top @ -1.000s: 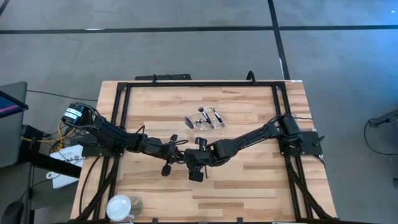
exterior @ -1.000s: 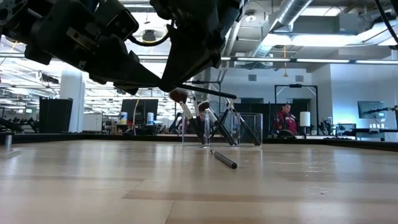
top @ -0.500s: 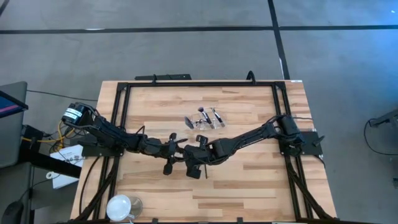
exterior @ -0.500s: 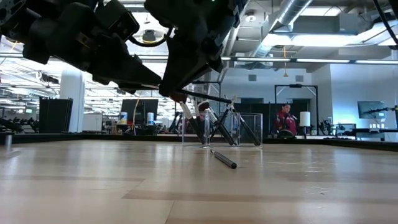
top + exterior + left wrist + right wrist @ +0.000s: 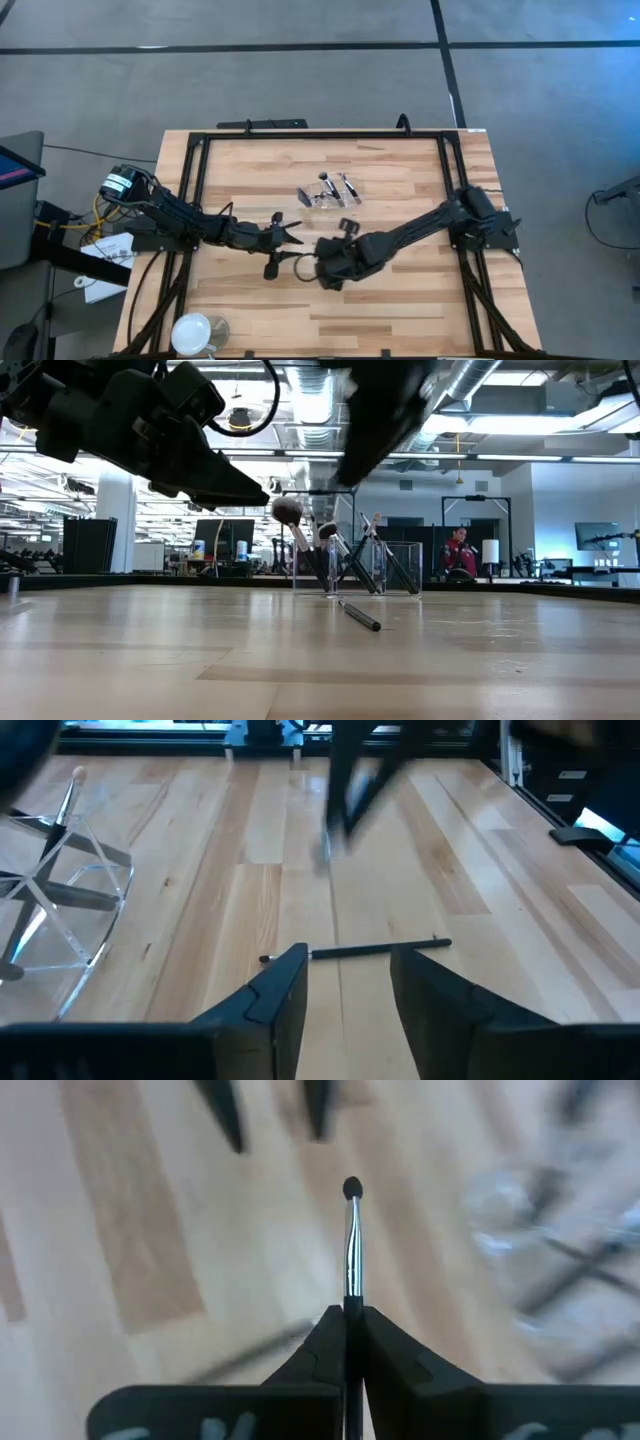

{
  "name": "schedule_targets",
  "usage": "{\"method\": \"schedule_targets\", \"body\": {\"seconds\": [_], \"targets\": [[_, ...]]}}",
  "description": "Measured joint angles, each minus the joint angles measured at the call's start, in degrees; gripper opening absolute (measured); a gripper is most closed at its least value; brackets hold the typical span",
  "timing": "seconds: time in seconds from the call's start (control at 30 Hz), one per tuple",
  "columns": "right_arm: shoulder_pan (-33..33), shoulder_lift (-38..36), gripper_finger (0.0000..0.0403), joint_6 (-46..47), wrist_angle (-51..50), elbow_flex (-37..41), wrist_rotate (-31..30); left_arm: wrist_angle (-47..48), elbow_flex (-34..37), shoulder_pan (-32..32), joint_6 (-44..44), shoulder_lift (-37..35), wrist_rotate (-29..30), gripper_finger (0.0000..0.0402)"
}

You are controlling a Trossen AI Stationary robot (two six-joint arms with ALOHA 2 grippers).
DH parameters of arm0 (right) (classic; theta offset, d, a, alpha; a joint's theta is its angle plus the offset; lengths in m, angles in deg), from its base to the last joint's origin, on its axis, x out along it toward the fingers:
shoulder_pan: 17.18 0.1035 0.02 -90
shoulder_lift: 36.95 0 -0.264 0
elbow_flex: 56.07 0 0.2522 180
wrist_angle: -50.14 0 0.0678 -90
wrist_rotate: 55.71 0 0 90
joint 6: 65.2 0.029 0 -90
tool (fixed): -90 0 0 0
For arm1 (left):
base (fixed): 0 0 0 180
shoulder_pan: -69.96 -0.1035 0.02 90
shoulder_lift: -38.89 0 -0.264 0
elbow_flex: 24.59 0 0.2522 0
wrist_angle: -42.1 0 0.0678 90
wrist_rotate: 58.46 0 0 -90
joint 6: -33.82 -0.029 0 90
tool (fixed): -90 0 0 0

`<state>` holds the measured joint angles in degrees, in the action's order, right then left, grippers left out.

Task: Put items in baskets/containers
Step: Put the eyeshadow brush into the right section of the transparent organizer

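Mid-table is crowded: left gripper (image 5: pixel 296 236) and right gripper (image 5: pixel 312 268) sit near each other, one loose brush (image 5: pixel 359 615) lying on the wood close by. Clear tray (image 5: pixel 331 191) with propped-up brushes blocks the far centre. Front and far-right board open.

The table (image 5: pixel 400 300) is pale wooden planking with visible grain and a smooth, faintly sheeny finish, framed by matt black metal rails (image 5: pixel 195 170). The clear tray (image 5: pixel 70 910) is glossy see-through plastic, and the brush (image 5: pixel 351 1250) pinched in the right gripper (image 5: pixel 350 1320) has a shiny silver metal ferrule and a soft dark bristle tip. Both grippers' fingers (image 5: pixel 280 990) look like matt black plastic.
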<state>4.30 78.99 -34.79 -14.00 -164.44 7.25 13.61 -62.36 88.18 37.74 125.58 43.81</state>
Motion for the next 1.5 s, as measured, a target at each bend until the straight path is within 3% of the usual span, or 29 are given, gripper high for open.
{"method": "schedule_targets", "body": {"seconds": [0.17,0.3,0.43,0.67,0.77,0.83,0.93,1.07,1.23,1.5], "targets": [[2.9,-8.5,0.0010,3.8,-10.3,0.0,-10.3,0.3,0.0,0.0,1.7,0.0,0.0,0.0141],[4.6,-15.3,0.0021,4.7,-15.5,0.0,-22.6,0.2,0.0,0.0,2.8,0.0,0.1,0.0136],[4.5,-20.8,0.0007,4.7,-16.2,3.0,-35.1,0.2,0.0,0.0,2.8,0.0,0.2,0.0132],[-2.6,-25.6,0.0011,8.6,-14.6,18.4,-36.8,0.3,0.0,0.0,2.8,0.0,-1.1,0.0123],[-5.4,-27.4,0.0006,6.4,-4.7,24.9,-37.1,0.3,0.0,0.0,2.8,0.0,-1.9,0.0118],[-6.4,-29.0,0.0011,-2.3,4.9,27.4,-37.4,0.3,0.0,0.0,2.6,0.0,-2.0,0.0116],[-8.1,-31.9,0.0010,-19.7,20.4,29.2,-34.2,0.3,0.0,0.0,2.5,0.0,-2.0,0.0116],[-12.8,-35.9,0.0005,-34.7,35.8,29.9,-17.7,0.3,0.0,-0.4,2.5,0.0,-2.0,0.0116],[-19.6,-37.3,0.0007,-37.4,49.4,36.6,2.0,0.3,0.0,-0.3,2.5,0.0,-2.1,0.0116],[-25.9,-31.8,0.0008,-37.9,82.9,56.4,7.9,0.3,1.8,-0.2,5.3,0.0,-2.5,0.0116]]}}
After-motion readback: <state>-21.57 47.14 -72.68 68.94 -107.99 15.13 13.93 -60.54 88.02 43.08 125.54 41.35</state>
